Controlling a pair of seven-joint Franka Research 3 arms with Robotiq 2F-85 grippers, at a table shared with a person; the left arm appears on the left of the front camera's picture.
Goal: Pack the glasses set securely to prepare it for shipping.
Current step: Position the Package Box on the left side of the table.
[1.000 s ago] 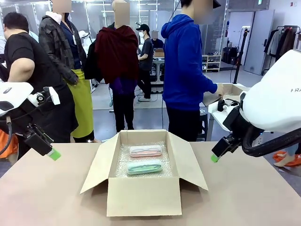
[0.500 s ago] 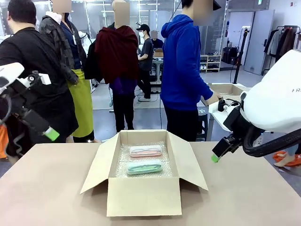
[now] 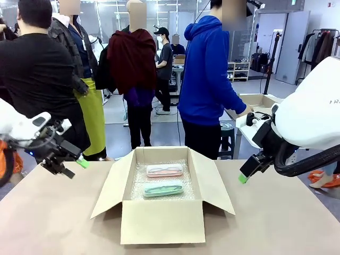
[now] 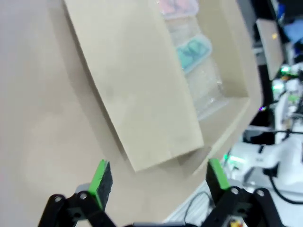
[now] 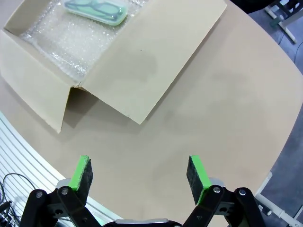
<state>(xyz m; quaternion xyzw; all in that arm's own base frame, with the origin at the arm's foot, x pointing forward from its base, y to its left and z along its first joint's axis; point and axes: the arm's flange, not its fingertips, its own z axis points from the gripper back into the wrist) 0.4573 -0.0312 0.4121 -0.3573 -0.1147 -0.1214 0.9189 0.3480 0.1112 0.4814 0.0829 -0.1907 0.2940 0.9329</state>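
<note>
Grippers spread and empty, we move in on the open box.

Our left gripper, jaws apart with nothing between them, has moved inward in the last second from the table's left edge to hang beside the left flap of the cardboard box. Both glasses cases already lie side by side on bubble wrap inside, the pink case behind the mint case, so we judge that closing the flaps is what remains. Our right gripper, jaws likewise wide and holding nothing, has not shifted and hovers off the right flap.
</note>
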